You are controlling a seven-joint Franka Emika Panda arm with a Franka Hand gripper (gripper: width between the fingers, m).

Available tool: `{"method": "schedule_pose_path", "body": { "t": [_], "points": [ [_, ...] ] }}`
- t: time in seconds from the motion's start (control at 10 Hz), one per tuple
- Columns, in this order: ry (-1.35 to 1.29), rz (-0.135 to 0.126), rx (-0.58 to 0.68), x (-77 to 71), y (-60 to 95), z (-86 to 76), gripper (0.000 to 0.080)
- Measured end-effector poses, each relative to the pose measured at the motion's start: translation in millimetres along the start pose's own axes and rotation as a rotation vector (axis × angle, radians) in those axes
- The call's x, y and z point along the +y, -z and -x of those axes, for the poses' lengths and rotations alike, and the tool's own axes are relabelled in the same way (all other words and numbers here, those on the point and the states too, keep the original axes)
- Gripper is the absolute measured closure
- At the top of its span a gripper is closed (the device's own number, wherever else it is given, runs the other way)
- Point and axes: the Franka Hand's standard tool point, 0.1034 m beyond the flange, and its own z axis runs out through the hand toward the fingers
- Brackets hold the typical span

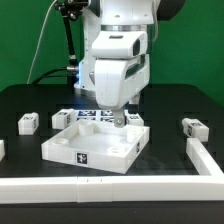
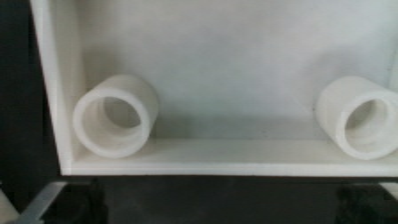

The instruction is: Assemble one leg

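Pincer (image 1: pixel 118 119) low at the far rim of the white panel (image 1: pixel 92 146). My fingers (image 2: pixel 50 198) show only as faint grey strips, far apart in the wrist view, with nothing clamped between them, so I am open and carrying nothing. Just beyond my tips the wrist view fills with the panel's inner face, its raised rim running across, and two round sockets (image 2: pixel 116 115) stand side by side on that face. The leg (image 1: pixel 60 117) I would reach for lies on the black worktop (image 1: pixel 30 98), just off the panel's far corner on the exterior view's left, and I am not touching it. A second leg (image 1: pixel 27 122) sits further out on the same side. A third leg (image 1: pixel 193 127) lies well apart on the exterior view's right. A white rail (image 1: pixel 110 186) runs along the near edge, in front of the panel. I judge that no leg is fitted yet and that the step in hand concerns the panel itself, either settling it or checking its sockets, before any leg goes in. The next move, as I read it, calls for staying at the panel's far rim and closing my fingers there.
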Motion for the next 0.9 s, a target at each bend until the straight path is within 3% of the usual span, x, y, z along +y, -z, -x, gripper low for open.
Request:
{"method": "schedule_pose_path", "body": {
  "t": [0.2,0.6,0.7,0.9],
  "points": [
    [-0.025,-0.015,-0.008,-9.5,-5.5,2.3,0.015],
    [-0.026,-0.064,-0.034,-54.6,-16.8,24.2,0.015],
    [-0.021,-0.068,-0.034,-60.6,-19.7,33.8,0.015],
    [-0.028,-0.07,-0.035,-60.0,-20.1,34.3,0.015]
  ]
}}
